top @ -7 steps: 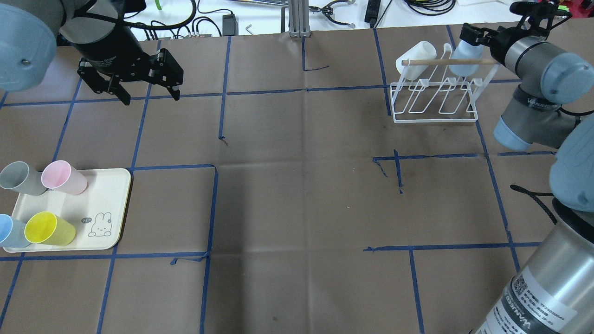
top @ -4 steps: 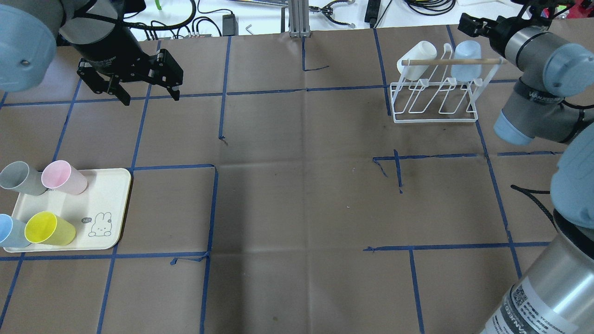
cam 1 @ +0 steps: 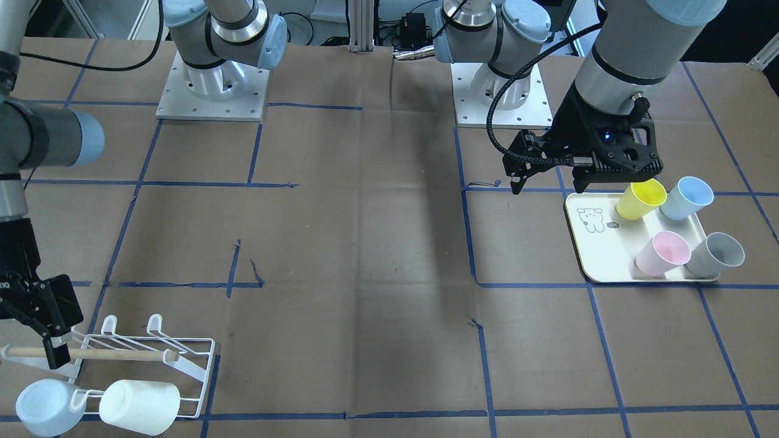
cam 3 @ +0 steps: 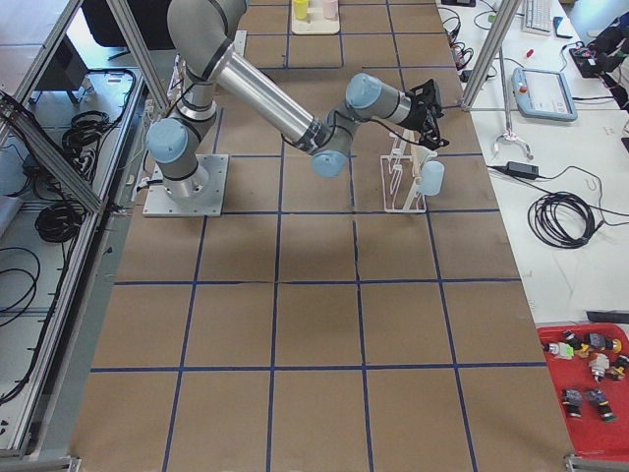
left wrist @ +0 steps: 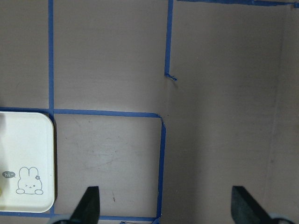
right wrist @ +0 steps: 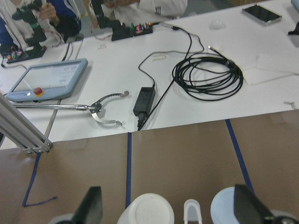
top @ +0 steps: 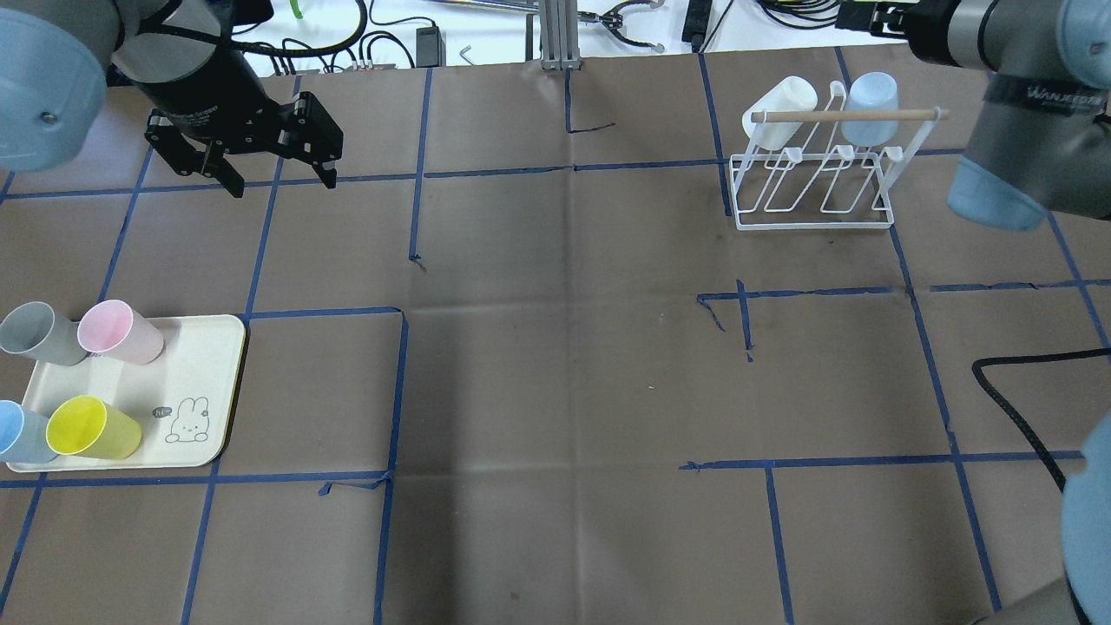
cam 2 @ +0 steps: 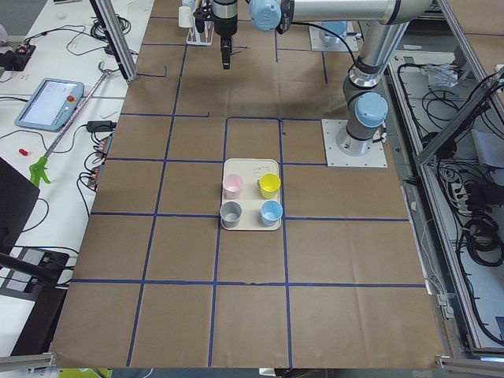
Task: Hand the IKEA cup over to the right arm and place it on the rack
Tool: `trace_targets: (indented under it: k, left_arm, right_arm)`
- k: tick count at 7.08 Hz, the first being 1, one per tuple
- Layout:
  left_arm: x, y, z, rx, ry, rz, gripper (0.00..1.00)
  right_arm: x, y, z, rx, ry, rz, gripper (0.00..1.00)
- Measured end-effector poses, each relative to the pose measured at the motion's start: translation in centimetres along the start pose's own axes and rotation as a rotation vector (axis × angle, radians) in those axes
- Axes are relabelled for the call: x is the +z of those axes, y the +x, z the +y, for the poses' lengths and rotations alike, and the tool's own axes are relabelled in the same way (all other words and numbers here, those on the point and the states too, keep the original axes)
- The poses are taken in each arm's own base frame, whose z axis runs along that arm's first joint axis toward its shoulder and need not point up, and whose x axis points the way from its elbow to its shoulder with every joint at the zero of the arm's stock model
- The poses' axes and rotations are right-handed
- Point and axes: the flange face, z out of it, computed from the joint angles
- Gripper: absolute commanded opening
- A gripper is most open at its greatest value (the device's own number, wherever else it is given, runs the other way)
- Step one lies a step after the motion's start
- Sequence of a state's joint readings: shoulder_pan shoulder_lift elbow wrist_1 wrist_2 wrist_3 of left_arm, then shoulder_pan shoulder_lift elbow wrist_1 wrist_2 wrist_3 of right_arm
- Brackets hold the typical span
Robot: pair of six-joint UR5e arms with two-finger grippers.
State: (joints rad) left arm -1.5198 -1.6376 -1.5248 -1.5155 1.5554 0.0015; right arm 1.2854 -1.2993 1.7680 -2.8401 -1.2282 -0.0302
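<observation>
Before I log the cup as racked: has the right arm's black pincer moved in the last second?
Yes. The right pincer has drawn back from the white wire rack, toward the view's top.

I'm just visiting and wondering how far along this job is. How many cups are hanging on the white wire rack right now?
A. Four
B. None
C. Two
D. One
C: a white cup and a pale blue cup hang side by side on the rack, and no other cup is on it.
</observation>
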Motion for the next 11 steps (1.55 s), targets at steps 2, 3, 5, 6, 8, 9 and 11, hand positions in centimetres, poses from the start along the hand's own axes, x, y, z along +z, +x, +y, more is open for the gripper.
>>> trace_targets:
  k: [2, 3, 5, 6, 8, 9, 11]
  left_arm:
    - [0.0, 0.0, 0.0, 0.0, 0.0, 0.0, 0.99]
    - [0.0, 0.0, 0.0, 0.0, 0.0, -0.001, 0.99]
    - [0.0, -0.1, 0.0, 0.001, -0.001, -0.011, 0.99]
    - [0.0, -0.1, 0.0, 0.001, 0.0, -0.014, 0.99]
    - [0.0, -0.1, -0.1, 0.002, 0.001, -0.015, 0.99]
    - [0.1, -0.1, -0.1, 0.002, 0.002, -0.015, 0.99]
    - [0.3, -0.1, -0.2, 0.002, -0.002, -0.015, 0.99]
  right_arm:
    - [-3.5, -4.8, 0.0, -0.004, -0.189, 0.069, 1.0]
    - [-4.3, -8.3, 0.9, -0.035, -0.284, 0.104, 1.0]
    - [-6.6, -14.6, 3.8, -0.034, -0.492, 0.146, 1.0]
    - [-8.3, -15.9, 5.1, -0.016, -0.588, 0.164, 1.0]
    - [-12.9, -16.8, 6.9, 0.0, -0.719, 0.188, 1.0]
    - [-15.4, -17.1, 7.1, 0.001, -0.726, 0.19, 1.0]
    - [-17.4, -17.3, 7.3, 0.001, -0.728, 0.191, 1.0]
